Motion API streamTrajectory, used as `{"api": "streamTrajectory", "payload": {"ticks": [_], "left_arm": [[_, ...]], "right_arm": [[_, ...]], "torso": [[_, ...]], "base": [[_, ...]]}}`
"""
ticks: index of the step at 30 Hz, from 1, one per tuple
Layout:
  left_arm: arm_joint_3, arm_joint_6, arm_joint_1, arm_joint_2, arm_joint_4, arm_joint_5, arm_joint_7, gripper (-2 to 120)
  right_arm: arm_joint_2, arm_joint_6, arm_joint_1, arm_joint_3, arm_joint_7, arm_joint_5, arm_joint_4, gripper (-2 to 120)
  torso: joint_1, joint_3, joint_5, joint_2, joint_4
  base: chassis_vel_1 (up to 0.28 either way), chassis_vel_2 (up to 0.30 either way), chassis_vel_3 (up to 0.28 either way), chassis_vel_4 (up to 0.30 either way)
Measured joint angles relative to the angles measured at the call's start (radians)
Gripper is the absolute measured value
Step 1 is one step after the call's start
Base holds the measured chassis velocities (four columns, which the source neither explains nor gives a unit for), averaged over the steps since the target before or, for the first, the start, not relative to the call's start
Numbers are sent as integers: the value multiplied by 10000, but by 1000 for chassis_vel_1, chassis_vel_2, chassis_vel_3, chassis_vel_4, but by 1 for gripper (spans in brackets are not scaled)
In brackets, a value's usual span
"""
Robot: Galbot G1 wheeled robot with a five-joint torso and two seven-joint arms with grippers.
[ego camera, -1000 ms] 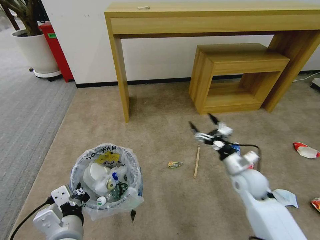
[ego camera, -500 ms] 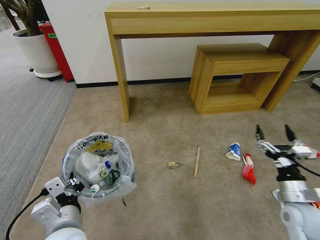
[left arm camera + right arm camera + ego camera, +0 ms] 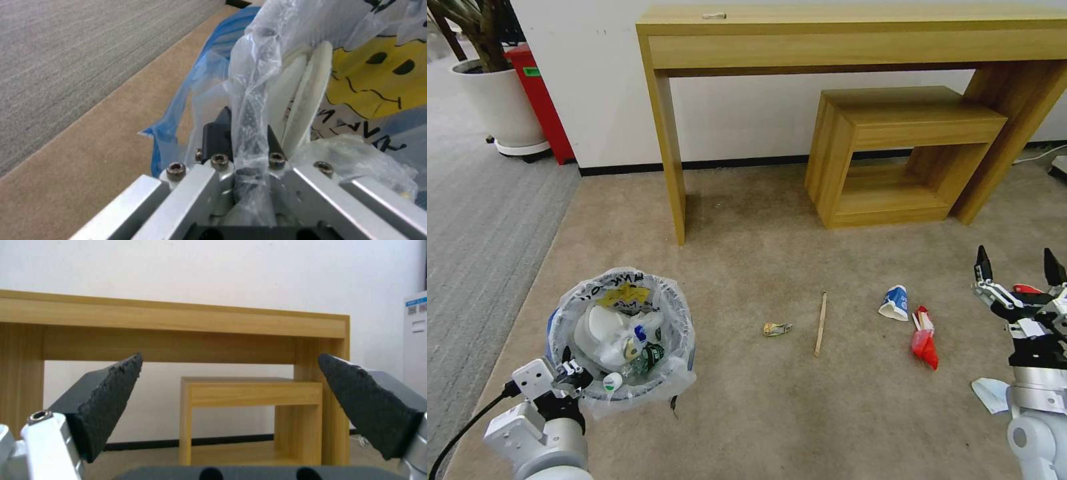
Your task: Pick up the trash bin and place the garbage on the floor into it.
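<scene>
The round blue trash bin (image 3: pixel 557 319) with its printed plastic liner hangs above the beige floor (image 3: pixel 747 253) at the near left. My left gripper (image 3: pixel 575 375) is shut on its near rim, and the left wrist view shows the fingers (image 3: pixel 217 133) pinching bag and rim (image 3: pixel 209 66). White slippers (image 3: pixel 307 100) and a small bottle lie inside. On the floor lie a crumpled wrapper (image 3: pixel 777 328), a wooden stick (image 3: pixel 821 323), a blue-white cup (image 3: pixel 895 303), a flattened red-white cup (image 3: pixel 924 341) and a blue mask (image 3: pixel 990 393). My right gripper (image 3: pixel 1017 261) hovers open at the far right, pointing toward the desk (image 3: pixel 178 320).
A tall wooden desk (image 3: pixel 854 37) stands against the wall with a low wooden stool (image 3: pixel 894 127) tucked under it. Grey striped carpet (image 3: pixel 480 220), a potted plant (image 3: pixel 494 100) and a red box (image 3: pixel 540 100) are at the left. Another red scrap (image 3: pixel 1027 289) lies behind my right gripper.
My right arm has swung from the middle of the floor out to the far right, staying open. The bin, held by my left gripper, has drifted slightly left and up.
</scene>
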Motion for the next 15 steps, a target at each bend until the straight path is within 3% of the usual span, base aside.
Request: {"api": "streamTrajectory", "payload": {"ticks": [15], "left_arm": [[2,-33,-23,107,71,-40,20,0]], "right_arm": [[100,235,-179,-32,-17,-165,-10,100]], "torso": [[0,0,0,0,-1]], "base": [[-60,-57,-54,-58]]}}
